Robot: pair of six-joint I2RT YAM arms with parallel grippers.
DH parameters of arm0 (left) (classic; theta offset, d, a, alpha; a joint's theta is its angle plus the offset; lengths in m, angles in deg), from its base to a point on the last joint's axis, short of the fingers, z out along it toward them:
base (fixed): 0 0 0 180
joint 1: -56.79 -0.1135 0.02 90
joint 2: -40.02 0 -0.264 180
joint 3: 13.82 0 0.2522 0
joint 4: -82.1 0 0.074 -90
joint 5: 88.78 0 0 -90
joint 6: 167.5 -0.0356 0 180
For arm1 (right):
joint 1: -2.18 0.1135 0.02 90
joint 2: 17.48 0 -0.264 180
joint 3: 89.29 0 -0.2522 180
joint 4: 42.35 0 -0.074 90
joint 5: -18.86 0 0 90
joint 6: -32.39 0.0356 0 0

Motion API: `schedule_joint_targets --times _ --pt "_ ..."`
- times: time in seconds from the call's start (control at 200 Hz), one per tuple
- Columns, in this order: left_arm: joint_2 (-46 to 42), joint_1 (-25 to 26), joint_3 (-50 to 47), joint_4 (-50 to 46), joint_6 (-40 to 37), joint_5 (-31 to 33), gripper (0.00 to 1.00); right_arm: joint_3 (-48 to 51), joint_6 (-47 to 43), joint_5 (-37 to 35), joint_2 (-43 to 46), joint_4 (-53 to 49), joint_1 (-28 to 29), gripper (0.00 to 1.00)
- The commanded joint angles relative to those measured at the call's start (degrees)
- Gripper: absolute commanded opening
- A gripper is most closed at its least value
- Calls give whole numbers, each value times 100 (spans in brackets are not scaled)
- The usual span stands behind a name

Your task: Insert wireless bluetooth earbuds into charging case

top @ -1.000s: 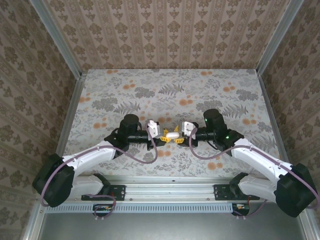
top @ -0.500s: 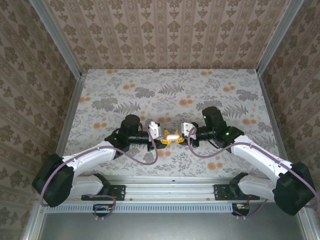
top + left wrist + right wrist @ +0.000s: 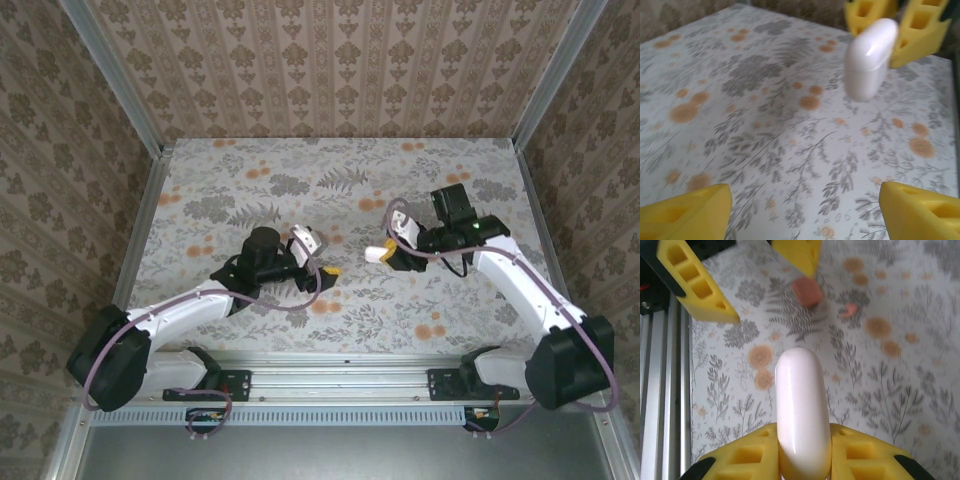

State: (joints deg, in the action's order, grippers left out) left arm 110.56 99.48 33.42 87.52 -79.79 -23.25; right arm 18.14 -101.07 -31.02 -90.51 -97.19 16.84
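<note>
Floral-print table (image 3: 250, 170), wallpapered walls (image 3: 330, 60) on three sides, metal rail (image 3: 660, 390) along the near edge — open print toward the far wall. My right pincer (image 3: 802, 455) clamps the white case (image 3: 801, 400) above the table. My left pincer (image 3: 805, 212) stands apart, holding nothing. A coral earbud (image 3: 849, 310) lies just beside a coral case (image 3: 806, 291).

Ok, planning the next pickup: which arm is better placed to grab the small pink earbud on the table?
Left, probably. The left gripper is open and empty, and the pink earbud lies on the table near its fingers. The right gripper is shut on the white case.
</note>
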Motion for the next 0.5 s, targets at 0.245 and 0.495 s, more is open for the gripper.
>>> schedule_joint_targets --times 0.245,0.495 --pt "12 -178 160 -1036 2115 2172 78 -866 1246 -969 -1328 -1049 -339 25" --pt "54 -215 36 -889 2379 2190 77 -1663 1434 -1114 -2494 -1608 -507 27"
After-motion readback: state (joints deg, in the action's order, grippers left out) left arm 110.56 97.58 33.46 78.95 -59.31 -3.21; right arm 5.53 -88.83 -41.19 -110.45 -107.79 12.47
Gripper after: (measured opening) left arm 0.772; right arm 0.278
